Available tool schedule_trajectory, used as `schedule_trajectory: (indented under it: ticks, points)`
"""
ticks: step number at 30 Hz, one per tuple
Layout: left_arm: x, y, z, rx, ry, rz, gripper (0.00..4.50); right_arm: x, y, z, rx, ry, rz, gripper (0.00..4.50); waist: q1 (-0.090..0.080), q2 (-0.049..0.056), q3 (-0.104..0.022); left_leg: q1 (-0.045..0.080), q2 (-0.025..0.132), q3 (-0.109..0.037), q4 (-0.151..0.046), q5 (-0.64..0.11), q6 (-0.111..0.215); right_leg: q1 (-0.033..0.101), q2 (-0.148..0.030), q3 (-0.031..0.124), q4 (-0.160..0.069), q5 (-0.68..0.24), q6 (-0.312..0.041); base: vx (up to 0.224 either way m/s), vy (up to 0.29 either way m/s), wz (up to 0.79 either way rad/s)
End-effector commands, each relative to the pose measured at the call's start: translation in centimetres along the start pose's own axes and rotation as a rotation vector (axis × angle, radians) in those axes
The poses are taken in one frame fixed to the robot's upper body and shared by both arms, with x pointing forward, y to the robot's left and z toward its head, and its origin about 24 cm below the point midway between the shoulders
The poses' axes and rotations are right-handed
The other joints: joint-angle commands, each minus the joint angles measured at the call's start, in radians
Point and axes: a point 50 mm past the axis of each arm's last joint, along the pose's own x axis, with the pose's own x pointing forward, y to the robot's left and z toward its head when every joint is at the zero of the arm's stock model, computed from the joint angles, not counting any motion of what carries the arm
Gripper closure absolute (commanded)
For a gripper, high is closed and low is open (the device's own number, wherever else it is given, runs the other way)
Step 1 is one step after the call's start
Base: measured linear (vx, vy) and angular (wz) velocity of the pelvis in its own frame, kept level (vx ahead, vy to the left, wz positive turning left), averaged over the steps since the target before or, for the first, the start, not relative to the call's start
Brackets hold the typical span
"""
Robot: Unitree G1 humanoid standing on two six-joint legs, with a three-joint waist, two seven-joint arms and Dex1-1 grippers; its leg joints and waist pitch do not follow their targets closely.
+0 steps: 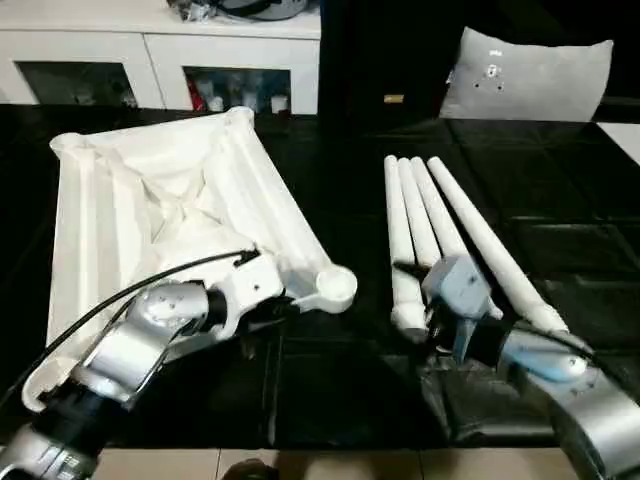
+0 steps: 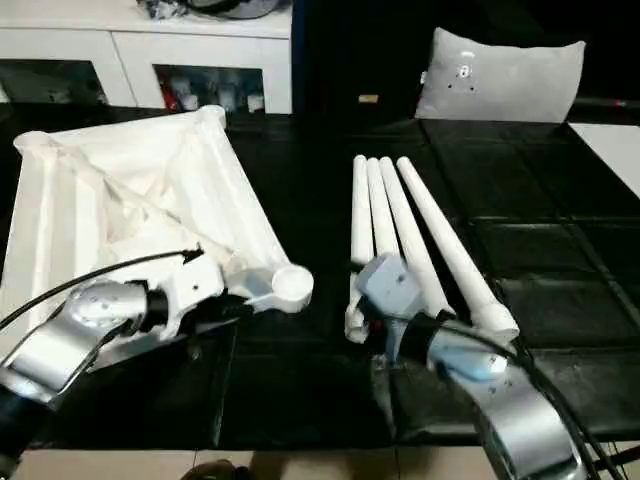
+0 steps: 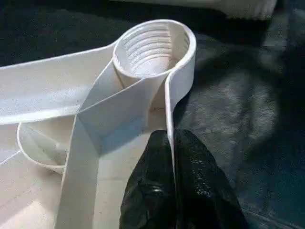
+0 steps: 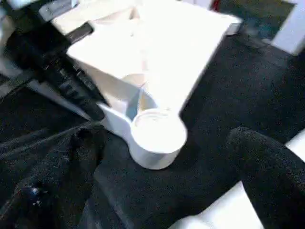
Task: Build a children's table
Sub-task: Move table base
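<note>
Tabletop (image 1: pixel 170 200) of the white children's table lies upside down on the left part of the black bench (image 1: pixel 330 390), ribbed underside up, with a round threaded socket (image 3: pixel 152 47) at its near right corner. The left tool (image 3: pixel 171 157) has its two black fingers pressed together on the thin rim wall of the tabletop, just left of that socket. Four white legs (image 1: pixel 440 225) lie side by side on the right part of the bench, fanning apart toward the near edge, well apart from the tabletop. The right tool (image 4: pixel 162 176) hangs over the near ends of the legs, its fingers (image 4: pixel 267 162) spread wide and holding nothing. A grey cushion (image 1: pixel 530 75) rests beyond the bench at the far right.
</note>
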Motion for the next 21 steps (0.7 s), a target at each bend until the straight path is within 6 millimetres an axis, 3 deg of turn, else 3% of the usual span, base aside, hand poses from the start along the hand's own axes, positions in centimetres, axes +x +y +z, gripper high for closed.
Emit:
schedule_trajectory:
  ticks: [1,3,4,6,10,11,12,13,16,17,21]
  points:
    - [0.4,0.3,0.9,0.032,-0.043,0.010,4.48,0.2,-0.9,0.2,0.003,0.001,-0.077,0.00,0.005,0.001,-0.069,0.020,0.108,-0.042,-0.062,-0.038,0.072,0.033,-0.140,0.061,-0.062,0.222,-0.216,0.000,0.000,0.00]
    - [0.6,-0.3,1.3,0.029,-0.072,-0.028,4.48,0.7,-2.1,0.1,-0.034,0.034,-0.257,0.00,0.002,0.001,-0.068,0.022,0.109,-0.043,-0.065,-0.047,0.063,0.029,-0.139,0.059,-0.063,0.187,-0.220,0.000,0.000,0.00]
    - [0.6,-0.6,1.4,0.023,-0.085,-0.044,4.21,0.9,-2.7,-0.3,-0.017,0.102,-0.339,0.00,0.001,0.002,-0.066,0.023,0.109,-0.043,-0.068,-0.055,0.050,0.029,-0.139,0.059,-0.065,0.156,-0.221,0.000,0.000,0.00]
    - [0.3,-0.9,1.5,0.016,-0.101,-0.057,4.05,1.3,-2.9,-0.9,0.019,0.217,-0.353,0.00,0.000,0.006,-0.067,0.028,0.109,-0.044,-0.068,-0.060,0.035,0.029,-0.137,0.059,-0.063,0.137,-0.230,0.000,0.000,0.00]
    - [0.0,-1.1,1.5,0.008,-0.112,-0.058,3.64,1.9,-2.8,-0.9,0.015,0.252,-0.330,0.00,0.005,0.004,-0.064,0.023,0.108,-0.041,-0.070,-0.086,0.015,0.033,-0.142,0.063,-0.068,0.111,-0.211,0.000,0.000,0.00]
    - [-0.8,-1.1,1.9,-0.026,-0.151,-0.046,3.59,3.1,-3.2,-0.4,0.072,0.245,-0.339,0.00,0.008,0.010,-0.065,0.026,0.109,-0.041,-0.068,-0.090,0.009,0.030,-0.144,0.063,-0.067,0.109,-0.210,0.000,0.000,0.00]
    - [-1.1,-1.1,2.0,-0.031,-0.163,-0.039,3.55,3.5,-3.4,-0.2,0.101,0.242,-0.352,0.00,-0.006,0.006,-0.063,0.019,0.107,-0.043,-0.073,-0.094,0.004,0.032,-0.144,0.062,-0.066,0.101,-0.224,0.000,0.000,0.00]
    - [-1.1,-1.1,2.0,-0.032,-0.164,-0.039,3.47,3.5,-3.4,-0.2,0.103,0.241,-0.353,0.00,-0.005,0.007,-0.064,0.026,0.108,-0.041,-0.070,-0.107,-0.006,0.027,-0.142,0.063,-0.067,0.083,-0.223,0.000,0.000,0.00]
    - [-2.0,-1.3,2.4,-0.048,-0.182,-0.027,3.25,4.8,-4.2,0.3,0.179,0.237,-0.399,0.00,-0.004,0.008,-0.061,0.029,0.107,-0.036,-0.071,-0.122,-0.026,0.023,-0.141,0.066,-0.070,0.044,-0.222,0.000,0.000,0.00]
    - [-2.3,-1.4,2.4,-0.048,-0.180,-0.026,3.17,5.3,-4.3,0.5,0.186,0.239,-0.401,0.00,-0.005,0.000,-0.061,0.027,0.106,-0.035,-0.073,-0.123,-0.027,0.023,-0.140,0.065,-0.072,0.036,-0.221,0.000,0.000,0.00]
    - [-2.9,-1.8,3.1,-0.053,-0.184,-0.022,2.82,6.3,-4.4,0.3,0.249,0.304,-0.413,0.00,-0.001,0.005,-0.062,0.032,0.106,-0.034,-0.075,-0.108,-0.044,0.017,-0.134,0.063,-0.067,0.036,-0.198,0.000,0.000,0.00]
